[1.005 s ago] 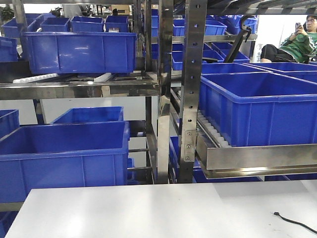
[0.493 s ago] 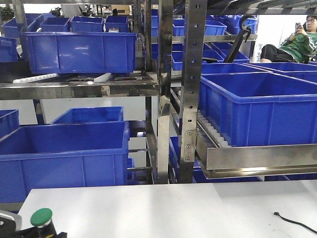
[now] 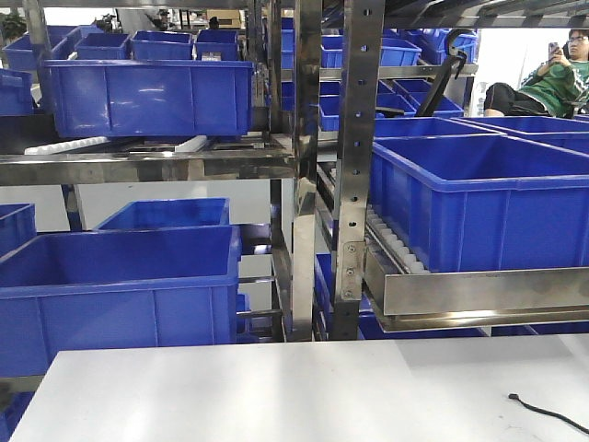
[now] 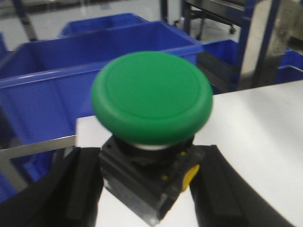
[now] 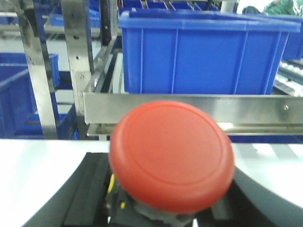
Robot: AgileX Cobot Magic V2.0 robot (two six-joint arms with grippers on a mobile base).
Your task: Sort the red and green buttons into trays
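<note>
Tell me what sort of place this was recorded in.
Probably a warehouse or factory parts store: steel roller racks hold rows of blue plastic crates behind a white worktable.

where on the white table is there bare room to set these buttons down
The white table is bare across its left and middle, from the front edge back to the blue crates. Near the right front corner lies a black cable. The rack shelves behind are crowded with crates.
</note>
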